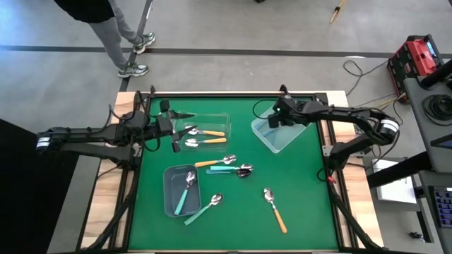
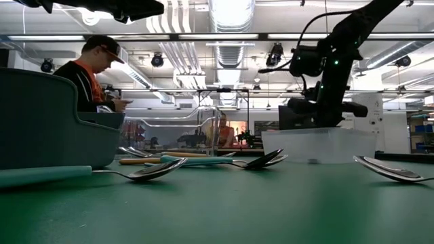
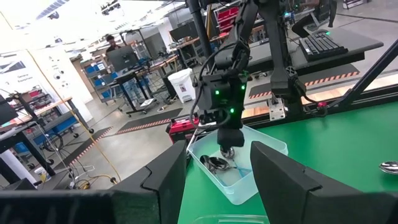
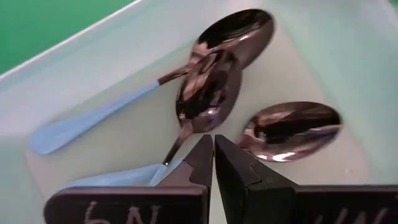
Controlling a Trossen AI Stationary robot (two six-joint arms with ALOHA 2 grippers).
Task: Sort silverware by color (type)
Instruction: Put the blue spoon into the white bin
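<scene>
Blue-handled spoons point(image 4: 208, 93) lie in a pale bin point(image 1: 291, 135) at the far right. My right gripper point(image 4: 213, 155) hangs shut just over them, slanting down, with nothing between its fingers; whether its tips touch a spoon I cannot tell. Two orange-handled spoons point(image 1: 208, 136) lie in a clear bin point(image 1: 212, 116) at the far left. My left gripper point(image 3: 217, 186) stands open and level beside that bin point(image 1: 175, 129), holding nothing. A teal spoon point(image 1: 187, 192) lies in a grey-blue bin point(image 1: 169, 194). Loose on the mat lie orange point(image 1: 212, 162), teal point(image 1: 224, 169) and dark point(image 1: 244, 169) spoons.
Nearer the front edge, a teal spoon point(image 1: 205, 209) and an orange spoon point(image 1: 275, 209) lie on the green mat point(image 1: 304, 197). A person point(image 2: 95, 74) stands beyond the table's far left corner. Open mat lies at the right and along the front.
</scene>
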